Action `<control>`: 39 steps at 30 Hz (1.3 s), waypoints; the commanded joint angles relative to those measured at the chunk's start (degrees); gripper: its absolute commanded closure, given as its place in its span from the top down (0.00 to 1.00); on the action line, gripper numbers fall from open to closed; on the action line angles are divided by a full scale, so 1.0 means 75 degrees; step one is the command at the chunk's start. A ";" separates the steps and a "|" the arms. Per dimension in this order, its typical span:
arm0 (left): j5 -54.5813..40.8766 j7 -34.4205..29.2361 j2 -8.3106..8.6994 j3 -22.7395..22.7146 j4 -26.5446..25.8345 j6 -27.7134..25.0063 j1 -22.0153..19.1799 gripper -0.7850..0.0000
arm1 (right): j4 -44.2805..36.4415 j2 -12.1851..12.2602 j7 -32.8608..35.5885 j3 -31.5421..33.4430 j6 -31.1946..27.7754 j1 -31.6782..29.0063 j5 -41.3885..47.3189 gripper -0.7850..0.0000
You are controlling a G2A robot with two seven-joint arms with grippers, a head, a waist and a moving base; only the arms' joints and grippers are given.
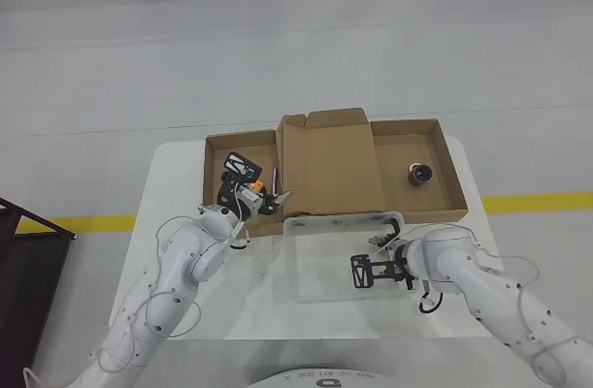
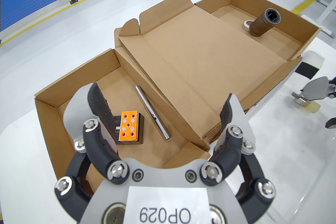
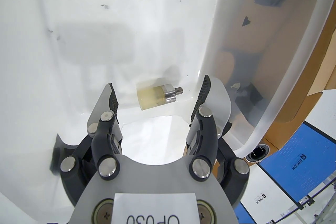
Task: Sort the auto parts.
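R gripper (image 3: 158,83), jaws wide & empty, sits low in the clear tray (image 3: 236,51) straddling the stud-ended bumper (image 3: 155,98) w/o touching, prob lined up to pinch it, while L gripper (image 2: 162,93), also wide open & empty, hovers over the cardboard box (image 2: 199,57)'s left bay w/ orange block (image 2: 128,126) & rod (image 2: 152,113).

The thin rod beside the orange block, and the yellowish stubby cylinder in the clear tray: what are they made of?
The thin rod: probably steel, polished; it is silvery with a bright highlight along its length. The yellowish cylinder: looks like translucent rubber or plastic, dull-surfaced and cloudy; its cap and threaded stud are shiny grey, likely metal.
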 commanded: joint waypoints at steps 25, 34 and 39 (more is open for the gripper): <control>0.0000 0.0000 0.0000 0.0000 0.0000 0.0000 0.0000 1.00 | 0.0507 -0.0165 0.0446 -0.0814 0.0225 0.0746 0.0337 0.36; 0.0000 0.0000 0.0000 0.0000 0.0000 0.0000 0.0000 1.00 | 0.0044 0.0005 0.0084 -0.0215 -0.0052 0.0424 0.0758 0.43; 0.0000 0.0000 0.0000 0.0000 0.0000 0.0000 0.0000 1.00 | 0.0181 0.0046 0.0107 -0.0142 -0.0114 0.0334 0.0659 0.81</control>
